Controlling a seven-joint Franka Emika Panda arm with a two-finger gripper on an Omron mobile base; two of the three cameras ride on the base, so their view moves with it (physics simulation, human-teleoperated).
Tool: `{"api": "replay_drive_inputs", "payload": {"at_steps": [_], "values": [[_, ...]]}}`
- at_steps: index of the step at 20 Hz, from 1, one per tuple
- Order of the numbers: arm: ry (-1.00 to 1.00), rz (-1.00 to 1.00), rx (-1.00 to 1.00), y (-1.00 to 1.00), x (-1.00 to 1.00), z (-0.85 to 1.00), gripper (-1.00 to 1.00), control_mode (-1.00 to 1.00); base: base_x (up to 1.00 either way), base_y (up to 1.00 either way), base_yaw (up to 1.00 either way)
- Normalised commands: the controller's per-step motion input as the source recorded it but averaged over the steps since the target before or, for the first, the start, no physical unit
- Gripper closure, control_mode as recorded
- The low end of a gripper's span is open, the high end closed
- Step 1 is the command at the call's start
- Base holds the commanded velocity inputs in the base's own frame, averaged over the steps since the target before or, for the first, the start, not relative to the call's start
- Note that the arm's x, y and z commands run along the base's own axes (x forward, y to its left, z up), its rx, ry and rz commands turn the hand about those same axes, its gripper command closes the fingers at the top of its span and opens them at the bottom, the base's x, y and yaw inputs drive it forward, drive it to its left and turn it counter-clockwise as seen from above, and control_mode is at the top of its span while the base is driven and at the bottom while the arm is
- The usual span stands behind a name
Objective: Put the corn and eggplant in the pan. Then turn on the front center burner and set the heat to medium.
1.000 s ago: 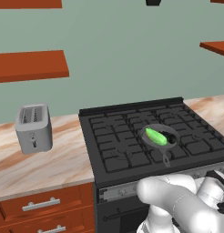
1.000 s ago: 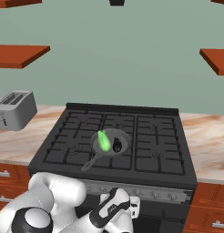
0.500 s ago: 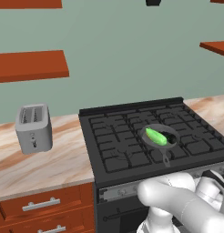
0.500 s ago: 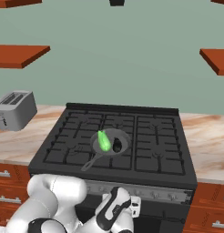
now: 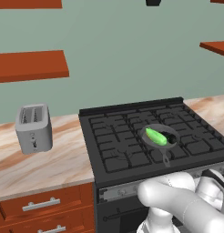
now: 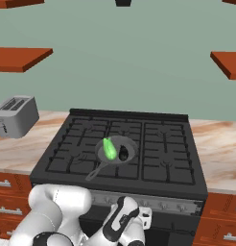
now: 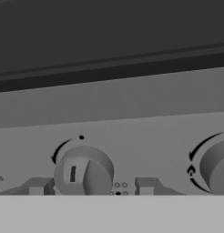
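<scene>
Corn (image 6: 109, 148) and eggplant (image 6: 123, 153) lie in the pan (image 6: 131, 145) on the stove's front center burner (image 6: 121, 167). The gripper (image 7: 91, 187) straddles a knob (image 7: 83, 172), fingertips (image 7: 37, 186) apart beside it. A toaster (image 5: 33, 128) stands on the counter (image 5: 54, 164), well apart.

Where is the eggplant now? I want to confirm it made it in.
In the right base view, the eggplant lies in the pan on the stove, just right of the corn.

Arm (image 6: 57, 206) low, jaws half-parted

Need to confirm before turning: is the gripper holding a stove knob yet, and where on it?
Not clearly. The gripper has a fingertip either side of the knob, but contact cannot be told.
</scene>
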Motion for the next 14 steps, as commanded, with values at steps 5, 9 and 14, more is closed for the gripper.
{"api": "replay_drive_inputs", "payload": {"at_steps": [5,9,14], "values": [[0.0,0.0,0.0,0.0,0.0,0.0,-1.0,-1.0,0.0,0.0,0.0],[0.0,0.0,0.0,0.0,0.0,0.0,1.0,-1.0,0.0,0.0,0.0],[0.0,0.0,0.0,0.0,0.0,0.0,1.0,-1.0,0.0,0.0,0.0]]}}
